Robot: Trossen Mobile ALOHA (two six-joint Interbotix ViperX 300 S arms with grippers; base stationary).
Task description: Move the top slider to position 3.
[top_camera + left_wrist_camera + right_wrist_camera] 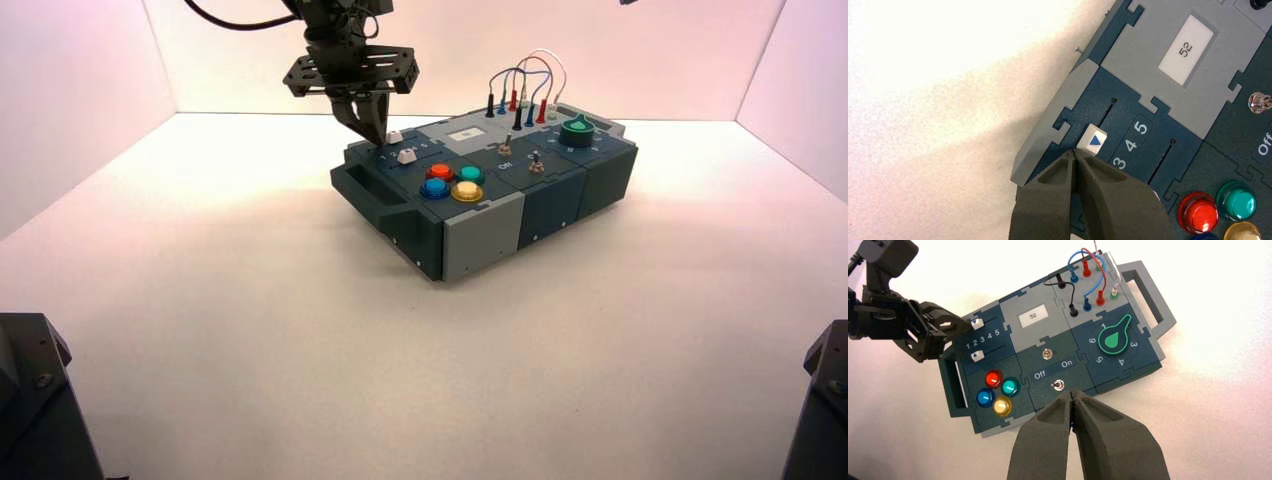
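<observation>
So nearest the camera, the pale tabletop is stretching out before the box, and the box is sitting at an angle. Blue and yellow buttons are sitting by its near left part, with red and green ones just behind. A bit farther back, the lower white slider cap is resting in its own track. Beyond that, the top slider is sitting on the dark blue panel, lining up roughly with position 3, while its slot is running on toward the 5 end. The left gripper is reaching down at the box's far left, its fingers pressing together, not gripping the cap; the tips are sitting right at the cap's low-number side, though I can't tell if they're really touching. Over to the right, two metal toggle switches are poking up, and the green knob is pointing its handle between 1 and 3. The display is showing 52, and coloured wires are looping above the far side. The right gripper is hanging apart from the box, fingers together, holding nothing.
</observation>
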